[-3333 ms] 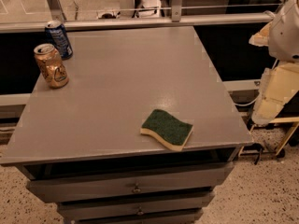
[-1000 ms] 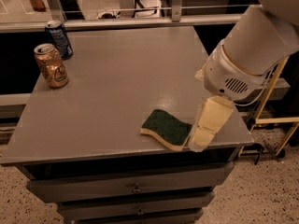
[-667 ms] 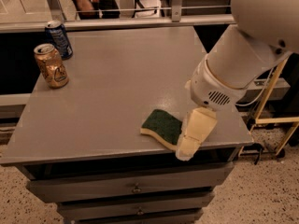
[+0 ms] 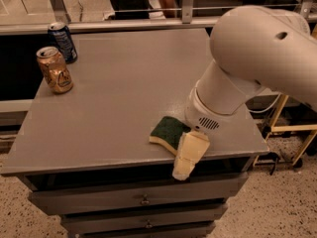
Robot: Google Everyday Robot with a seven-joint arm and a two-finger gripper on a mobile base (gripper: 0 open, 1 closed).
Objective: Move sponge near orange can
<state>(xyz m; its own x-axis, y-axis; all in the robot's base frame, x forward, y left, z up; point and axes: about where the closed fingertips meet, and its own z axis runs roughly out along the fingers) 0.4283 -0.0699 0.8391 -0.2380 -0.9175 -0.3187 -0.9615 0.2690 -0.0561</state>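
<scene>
The sponge, dark green on top with pale yellow foam below, lies flat near the front edge of the grey table, right of centre. The orange can stands upright at the table's far left. My gripper hangs from the big white arm, right at the sponge's right end and over the table's front edge. It covers that end of the sponge. The sponge and the orange can are far apart.
A dark blue can stands just behind the orange can at the back left corner. Drawers run under the table front. A metal rail runs behind the table. A yellow frame stands at the right.
My arm has swung in from the right and moved left and down, so the gripper now covers the sponge's right end. The sponge and both cans have not moved.
</scene>
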